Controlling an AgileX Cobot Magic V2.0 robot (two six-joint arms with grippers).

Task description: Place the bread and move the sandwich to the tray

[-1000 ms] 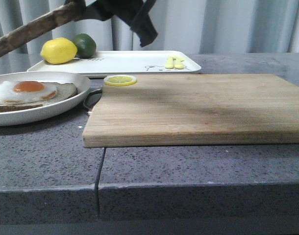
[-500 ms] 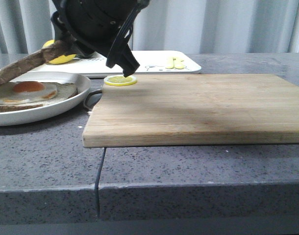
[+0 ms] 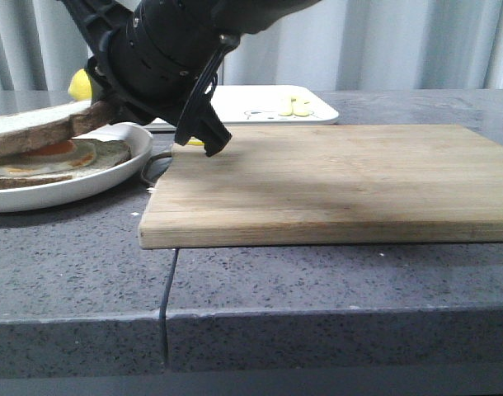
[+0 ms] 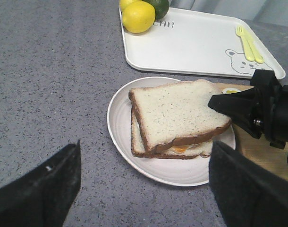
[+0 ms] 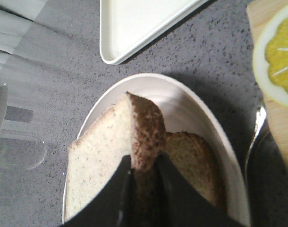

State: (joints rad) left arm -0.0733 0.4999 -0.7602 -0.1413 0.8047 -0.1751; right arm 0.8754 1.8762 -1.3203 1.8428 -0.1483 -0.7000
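The right gripper (image 5: 143, 187) is pinching the bread (image 4: 179, 116) by its crust, resting it skewed over the egg sandwich (image 4: 174, 150) on the plate (image 4: 119, 130); releasing now risks overhang or sliding. The left gripper (image 4: 144, 184) is hanging wide open.

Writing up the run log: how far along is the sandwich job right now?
Nothing looks finished. In hand: the right claw is shut on the bread, which sits tilted over the egg slice on the round plate. Left: release it, then carry the sandwich to the tray, which holds only a lemon, a lime and two utensils.
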